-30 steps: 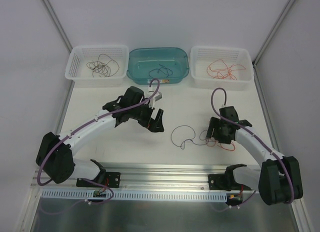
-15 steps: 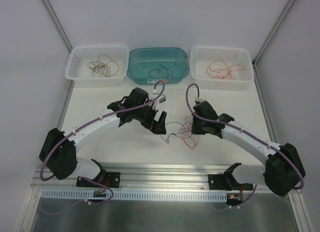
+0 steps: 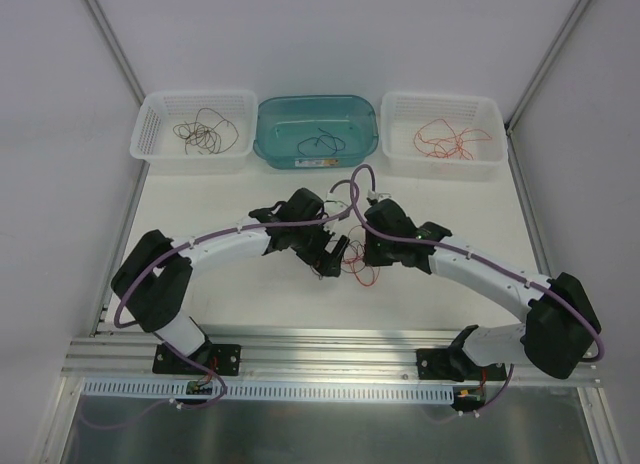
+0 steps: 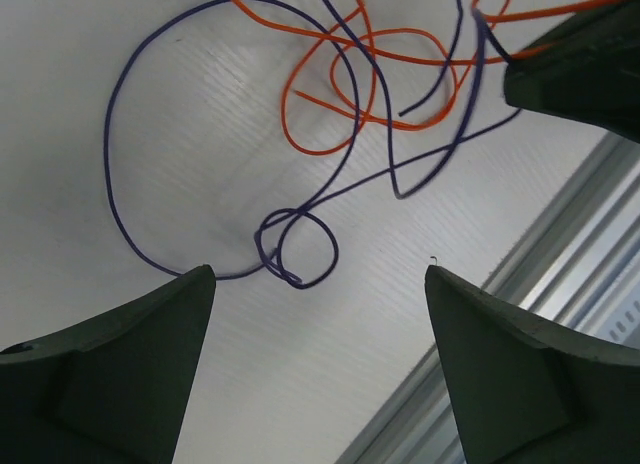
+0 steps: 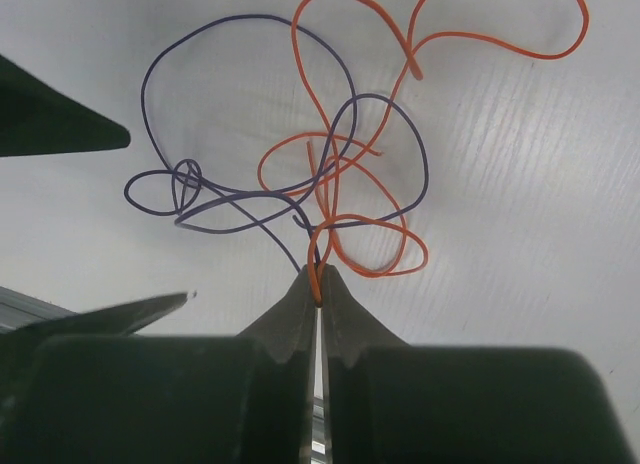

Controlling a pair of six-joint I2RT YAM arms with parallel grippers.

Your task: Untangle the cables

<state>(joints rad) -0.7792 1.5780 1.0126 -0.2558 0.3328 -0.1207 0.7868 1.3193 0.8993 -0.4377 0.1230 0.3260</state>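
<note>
At the far edge, three bins (image 3: 316, 102) holding loose wires (image 3: 205, 134), left hand (image 4: 318, 272) wide, right hand (image 5: 319, 284) pinching cables (image 5: 318, 234).

You get even, diffuse white light from above; shadows on the table (image 3: 200, 199) are faint and nothing glares hard. In both wrist views the cables (image 5: 322, 227) read sharp against the bright surface, while the near fingers (image 4: 110, 364) sit dark and soft-edged.
</note>
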